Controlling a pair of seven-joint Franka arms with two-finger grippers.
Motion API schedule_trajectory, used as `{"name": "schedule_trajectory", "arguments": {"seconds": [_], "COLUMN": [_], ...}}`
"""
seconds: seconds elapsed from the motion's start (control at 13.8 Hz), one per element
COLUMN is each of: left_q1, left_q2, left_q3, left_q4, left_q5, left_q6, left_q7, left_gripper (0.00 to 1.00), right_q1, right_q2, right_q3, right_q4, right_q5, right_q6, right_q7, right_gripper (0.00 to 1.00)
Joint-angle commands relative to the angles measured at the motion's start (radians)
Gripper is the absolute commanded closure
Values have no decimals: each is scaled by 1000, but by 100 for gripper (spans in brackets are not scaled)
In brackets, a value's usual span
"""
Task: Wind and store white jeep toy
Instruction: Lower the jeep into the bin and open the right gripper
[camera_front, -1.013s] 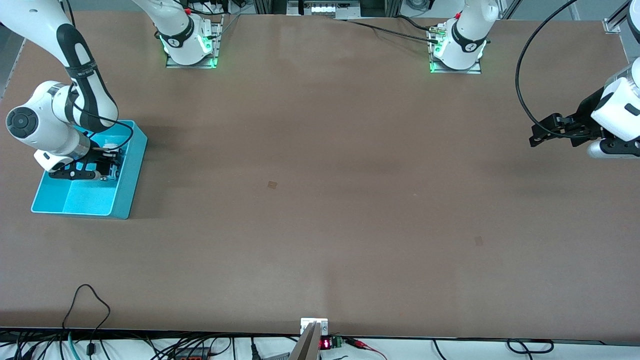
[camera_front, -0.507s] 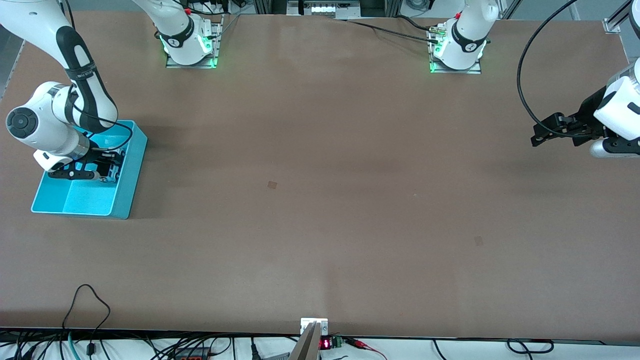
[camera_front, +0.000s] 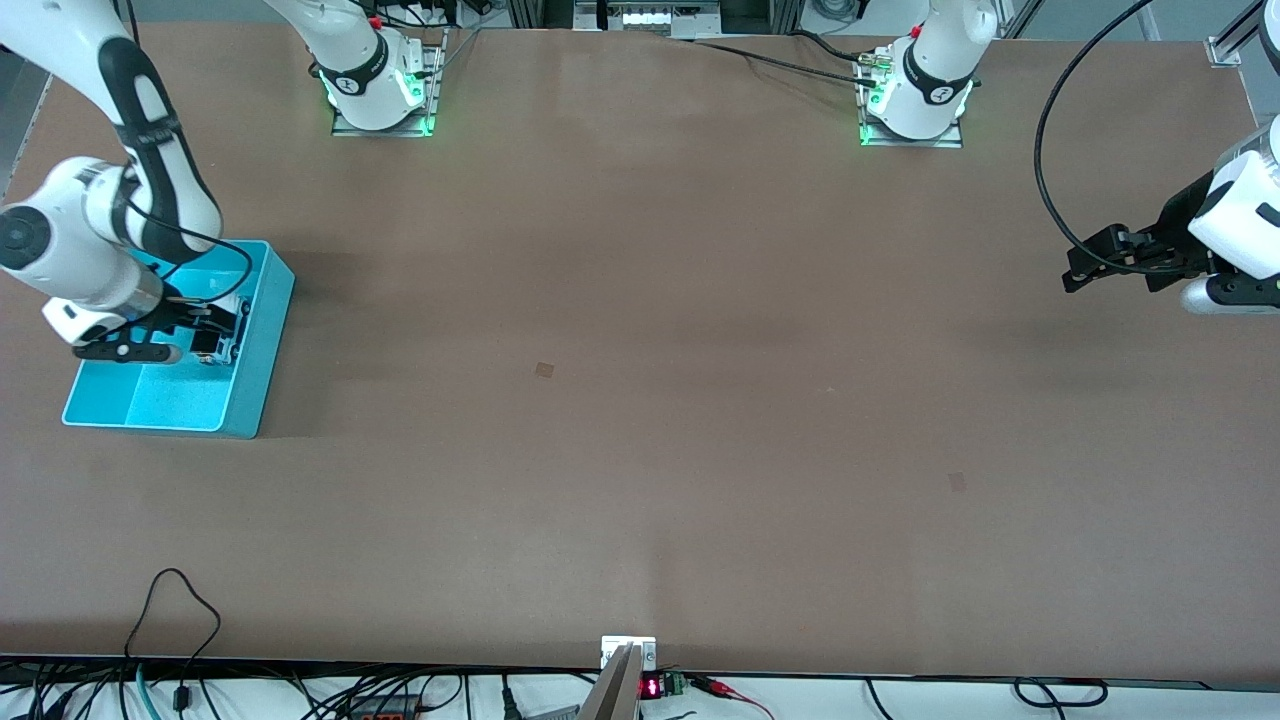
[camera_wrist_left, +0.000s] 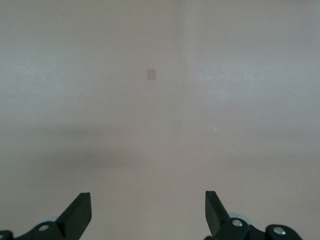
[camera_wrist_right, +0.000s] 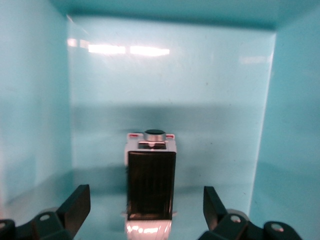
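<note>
Your table (camera_front: 640, 400) is a wide brown sheet, bare over most of its span, with a small darker patch (camera_front: 544, 369) near its middle and another (camera_front: 957, 481) nearer the front camera toward the left arm's end. At the right arm's end sits the teal bin (camera_front: 255, 395), a single open space with no divider wall. Your right arm comes down from its base and bends over that bin, and the right gripper (camera_front: 215, 335) hangs low over it. In the right wrist view you see the right gripper (camera_wrist_right: 145, 212) with its fingers (camera_wrist_right: 75, 207) spread wide, one on each side of the jeep (camera_wrist_right: 151, 192) and neither touching it. The jeep sits on the bin floor, upright, its black roof panel facing up and a small dark round knob at one end, with teal walls close around it. In the front view the jeep (camera_front: 207, 343) shows only as a small white and dark shape under the fingers. Your left arm waits at its own end of the table, its left gripper (camera_front: 1085, 268) held above bare tabletop; the left wrist view shows that gripper (camera_wrist_left: 147, 215) spread wide with nothing between the fingers.
</note>
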Motion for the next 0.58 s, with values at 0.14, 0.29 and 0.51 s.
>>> {"name": "schedule_trajectory", "arguments": {"seconds": [0.14,0.29,0.51], "left_q1": [3,3,3], "left_q2": [-25,-25,-25], "left_q3": [-3,-3,-3], "left_q4": [-15,-15,-15], "left_q5": [13,13,13], "left_q6": [-16,-14,-16], "left_q7": [19,19,19], "left_gripper": [0,0,0], "right_q1": [-5,1,12], "right_q2": [-129,-166,-165], "right_q3": [41,48,108], "right_q4": [324,396,540], "right_q5": [68,100,97], "right_q6": [-500,-576,-734], "right_q7": [-14,-14,-6], "right_gripper": [0,0,0]}}
